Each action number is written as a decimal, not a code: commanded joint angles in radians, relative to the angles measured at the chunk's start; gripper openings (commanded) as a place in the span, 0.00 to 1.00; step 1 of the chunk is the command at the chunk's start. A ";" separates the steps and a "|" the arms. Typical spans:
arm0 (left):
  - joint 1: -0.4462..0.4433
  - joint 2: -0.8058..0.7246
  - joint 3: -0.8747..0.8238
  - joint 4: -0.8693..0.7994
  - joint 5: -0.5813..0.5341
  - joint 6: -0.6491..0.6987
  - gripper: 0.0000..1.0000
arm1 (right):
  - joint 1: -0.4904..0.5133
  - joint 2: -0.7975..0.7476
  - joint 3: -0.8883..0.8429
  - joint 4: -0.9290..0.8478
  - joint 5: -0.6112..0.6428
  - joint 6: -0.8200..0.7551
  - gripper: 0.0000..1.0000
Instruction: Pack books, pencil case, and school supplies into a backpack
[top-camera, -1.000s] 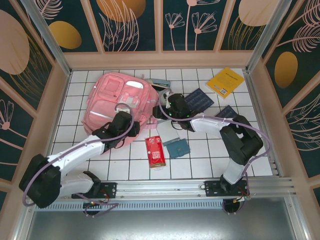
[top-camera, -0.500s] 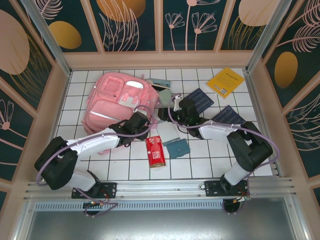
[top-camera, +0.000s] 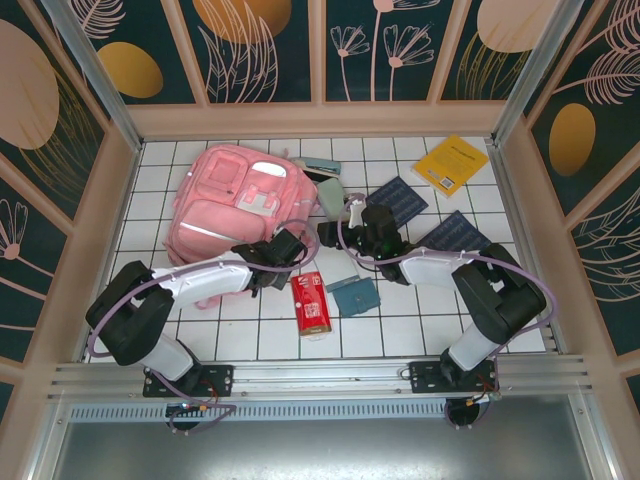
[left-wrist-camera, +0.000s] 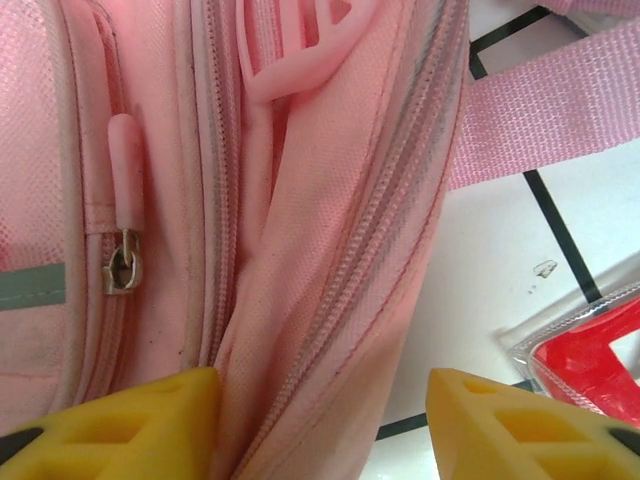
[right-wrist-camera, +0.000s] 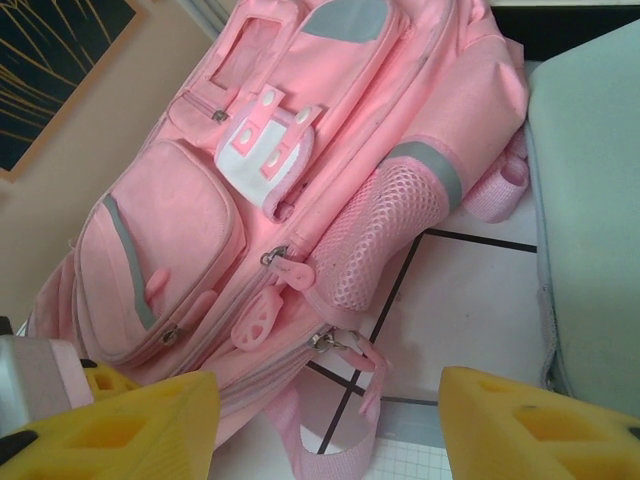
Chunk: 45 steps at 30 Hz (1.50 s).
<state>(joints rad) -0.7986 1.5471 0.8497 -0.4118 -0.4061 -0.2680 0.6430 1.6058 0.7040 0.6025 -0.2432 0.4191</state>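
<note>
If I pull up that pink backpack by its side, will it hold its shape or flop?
Likely flops: the backpack creases softly along its zipper. Lying flat, it is probably light. Its loose strap may drag.

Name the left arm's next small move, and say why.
Probably close the left end effector on the fold of the backpack lying between its open fingers. The zipper beside that fold looks shut, and the yellow book and pencil case lie outside, so the bag likely needs steadying before unzipping.
</note>
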 joint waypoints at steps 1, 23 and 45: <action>-0.007 0.011 0.024 -0.040 -0.022 0.025 0.42 | 0.005 -0.022 0.034 0.022 -0.048 -0.029 0.60; -0.007 -0.185 0.117 -0.098 -0.142 0.053 0.00 | 0.057 0.167 0.148 0.095 -0.174 -0.103 0.34; -0.006 -0.203 0.117 -0.088 -0.116 0.032 0.00 | 0.014 0.305 0.255 0.096 -0.255 -0.057 0.48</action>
<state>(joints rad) -0.7990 1.3830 0.9329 -0.5217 -0.5060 -0.2253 0.6617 1.8961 0.9291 0.6701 -0.4736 0.3538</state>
